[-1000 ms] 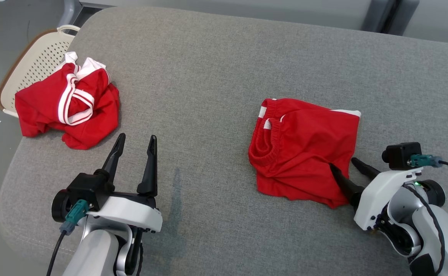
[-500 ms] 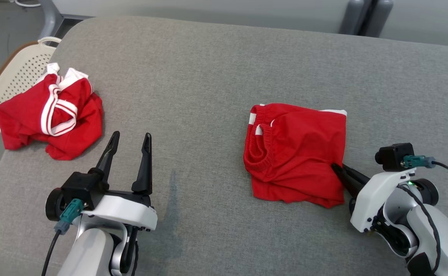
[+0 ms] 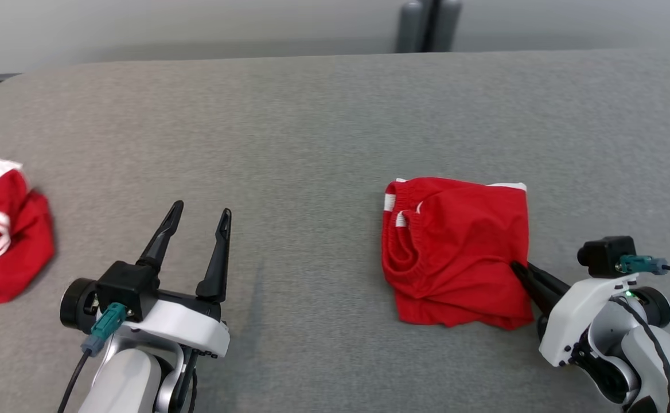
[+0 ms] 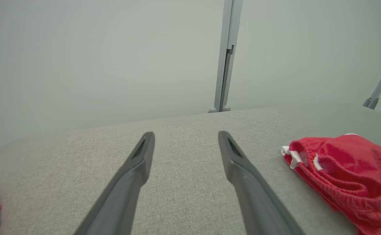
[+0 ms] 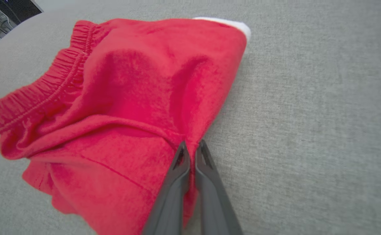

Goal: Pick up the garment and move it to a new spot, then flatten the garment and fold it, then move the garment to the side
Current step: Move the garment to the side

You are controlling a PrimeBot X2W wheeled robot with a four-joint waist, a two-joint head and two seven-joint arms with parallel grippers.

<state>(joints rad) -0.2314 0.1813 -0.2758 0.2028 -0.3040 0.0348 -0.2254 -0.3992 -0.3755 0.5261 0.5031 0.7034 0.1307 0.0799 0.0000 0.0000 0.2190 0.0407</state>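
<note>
The garment (image 3: 455,252) is a pair of red shorts with an elastic waistband and white trim, folded on the grey cushion right of centre. My right gripper (image 3: 517,268) is shut on the garment's right edge; in the right wrist view the red cloth (image 5: 128,107) is pinched between its closed fingertips (image 5: 192,147). My left gripper (image 3: 203,211) hovers open over bare cushion at the lower left, well apart from the garment (image 4: 347,173), with nothing between its fingers (image 4: 185,140).
A second crumpled red and white garment (image 3: 2,252) lies at the cushion's far left edge. The grey cushion (image 3: 289,143) stretches wide between the two. A grey post (image 3: 427,26) stands behind the cushion's back edge against a pale wall.
My right gripper has shut on the garment's right edge. The head camera has turned right, so the left pile and the basket slid towards or out of the left edge. The left gripper stays open.
</note>
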